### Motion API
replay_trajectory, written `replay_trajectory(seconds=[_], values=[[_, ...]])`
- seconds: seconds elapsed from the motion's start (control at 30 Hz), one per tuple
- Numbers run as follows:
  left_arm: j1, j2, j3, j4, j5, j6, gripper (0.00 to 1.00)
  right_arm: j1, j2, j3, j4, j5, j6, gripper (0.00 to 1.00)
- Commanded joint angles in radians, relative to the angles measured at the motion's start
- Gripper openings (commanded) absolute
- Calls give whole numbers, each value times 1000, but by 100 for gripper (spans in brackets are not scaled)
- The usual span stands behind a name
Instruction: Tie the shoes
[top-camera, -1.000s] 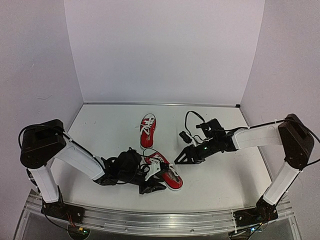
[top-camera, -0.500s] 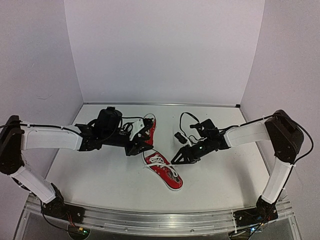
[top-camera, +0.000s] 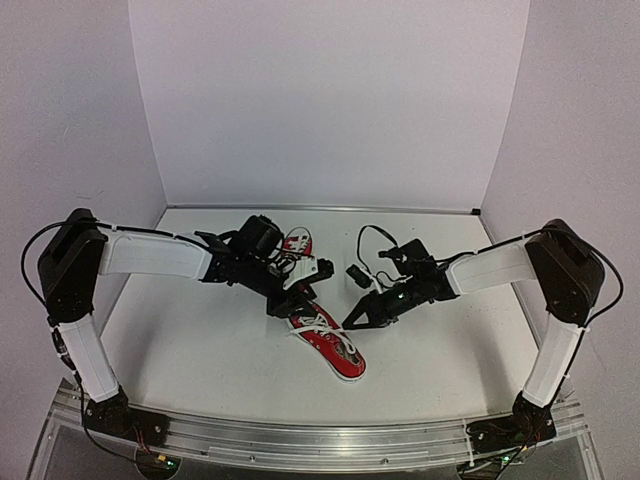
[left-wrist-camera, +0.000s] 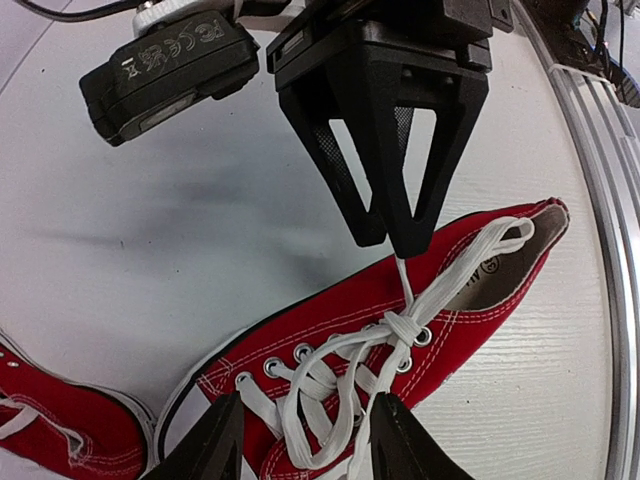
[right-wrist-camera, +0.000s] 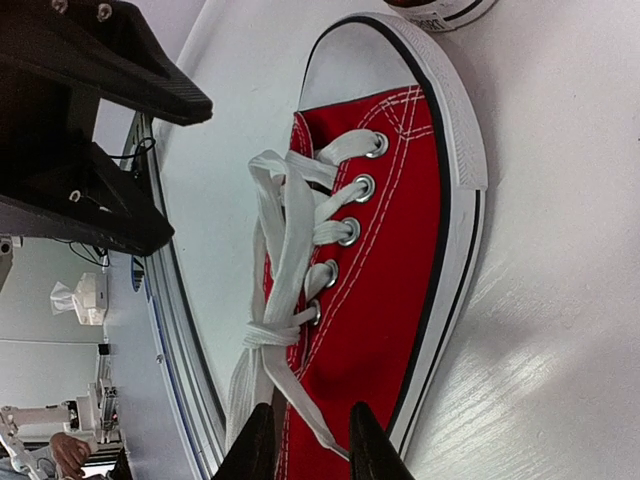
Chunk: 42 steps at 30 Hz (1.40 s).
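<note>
Showing only in wrist views, right gripper (left-wrist-camera: 392, 243) pinches shoe lace (left-wrist-camera: 404, 285); left gripper (left-wrist-camera: 310, 400) spread.

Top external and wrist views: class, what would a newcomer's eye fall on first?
Two red shoes on the white table: the near shoe lies mid-table under both tools, the far shoe partly hidden by the left arm. The right tool pinches the near shoe's white lace, drawn straight; the left tool hangs open above the lacing.
</note>
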Motion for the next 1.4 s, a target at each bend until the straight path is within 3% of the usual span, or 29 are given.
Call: replay_trajectory(seconds=[0.0,0.13,0.47,0.87,1.37], values=[[5,44,92,-69,54,73,45,-4,14,11,24,-21,-10,25],[5,82,131,-104,71,100,45,-4,23,9,24,-21,-12,27],[5,152,205,-157,81,162,43,-4,32,9,24,-39,-13,22],[5,213,261,-197,84,213,38,-3,44,22,24,-54,-15,10],[5,209,263,-217,139,244,8,-3,42,27,24,-57,-13,0]])
